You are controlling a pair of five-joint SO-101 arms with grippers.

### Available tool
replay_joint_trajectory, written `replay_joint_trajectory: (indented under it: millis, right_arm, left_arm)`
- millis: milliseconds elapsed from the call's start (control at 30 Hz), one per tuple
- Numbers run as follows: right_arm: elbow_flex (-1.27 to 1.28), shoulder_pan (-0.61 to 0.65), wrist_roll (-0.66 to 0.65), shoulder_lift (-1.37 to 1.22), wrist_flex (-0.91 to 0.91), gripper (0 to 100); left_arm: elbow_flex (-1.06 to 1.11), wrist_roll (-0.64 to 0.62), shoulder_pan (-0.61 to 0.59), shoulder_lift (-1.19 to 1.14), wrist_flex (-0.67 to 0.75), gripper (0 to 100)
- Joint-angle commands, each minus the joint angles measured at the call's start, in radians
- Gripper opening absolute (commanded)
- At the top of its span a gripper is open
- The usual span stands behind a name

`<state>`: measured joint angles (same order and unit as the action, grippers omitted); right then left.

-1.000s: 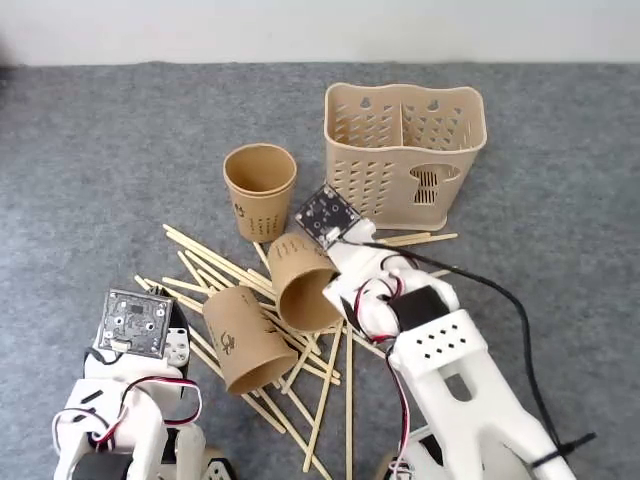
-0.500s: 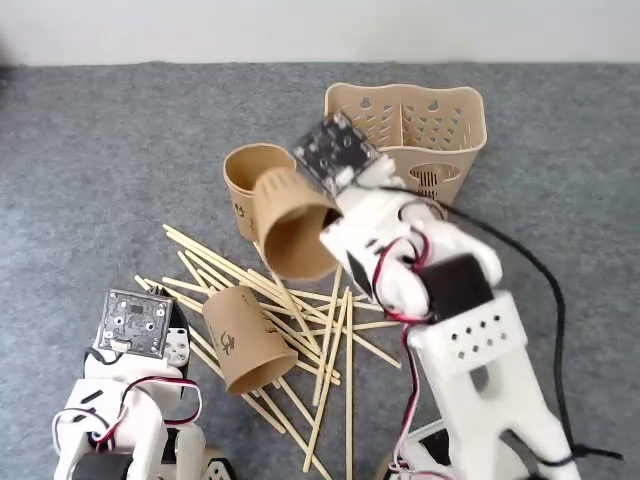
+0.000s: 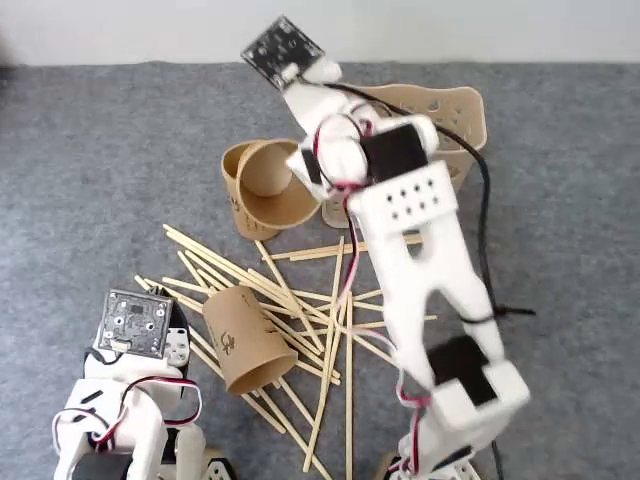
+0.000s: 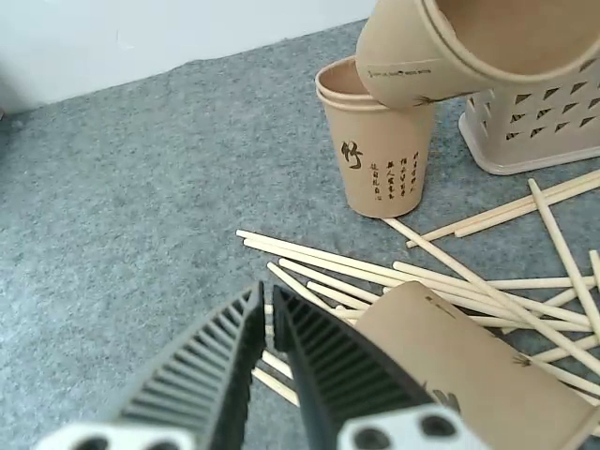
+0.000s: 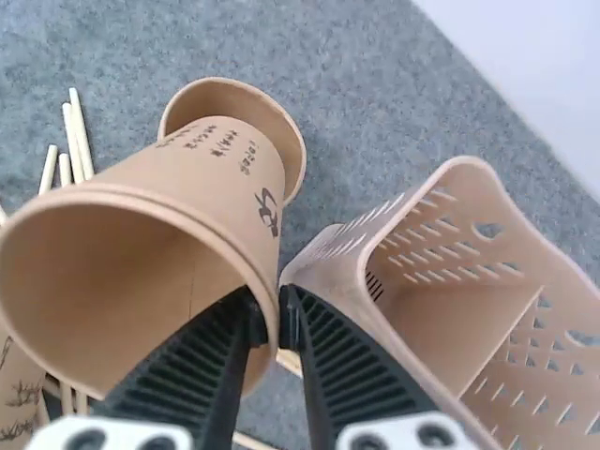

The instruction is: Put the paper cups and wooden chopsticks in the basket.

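My right gripper [image 5: 265, 314] is shut on the rim of a paper cup [image 5: 141, 272], which hangs tilted in the air beside the beige basket [image 5: 450, 281]. From above, that held cup [image 3: 272, 185] overlaps an upright cup [image 3: 240, 190] standing left of the basket [image 3: 455, 110]. A third cup [image 3: 245, 340] lies on its side on a heap of wooden chopsticks [image 3: 310, 310]. My left gripper [image 4: 264, 314] is shut and empty, low near the front left, short of the lying cup [image 4: 469, 375] and the chopsticks [image 4: 337, 267].
Grey carpet covers the table. The basket has two compartments with a divider [image 5: 412, 281]. The right arm [image 3: 420, 260] stretches over the chopstick heap. A pale wall [image 3: 320, 30] bounds the far edge. Open carpet lies at the left [image 3: 90, 180].
The right arm has lifted the cup off the chopsticks and carried it up and back toward the upright cup. The left arm has stayed still.
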<state>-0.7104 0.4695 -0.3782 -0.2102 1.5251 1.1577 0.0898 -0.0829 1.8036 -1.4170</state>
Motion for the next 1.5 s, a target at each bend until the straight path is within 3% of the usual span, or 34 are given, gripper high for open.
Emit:
replay_joint_trajectory:
  millis: [0,233,767,1067,1467]
  right_arm:
    - [-0.288,0.010,-0.014,-0.087,0.093,1.0]
    - [-0.597,0.012,-0.014,-0.177,0.222,1.0]
    - [-0.615,0.061,-0.018,-0.420,0.242,1.0]
    - [-0.445,0.094,-0.018,-0.326,0.271,1.0]
    - [-0.226,0.027,-0.018,-0.139,0.271,1.0]
  left_arm:
    - [-0.010,0.009,0.002,0.017,0.028,2]
    - [-0.010,0.009,0.002,0.017,0.028,2]
    - [-0.010,0.009,0.000,0.017,0.028,2]
    - [-0.010,0.009,0.000,0.017,0.028,2]
    - [-0.010,0.009,0.000,0.017,0.028,2]
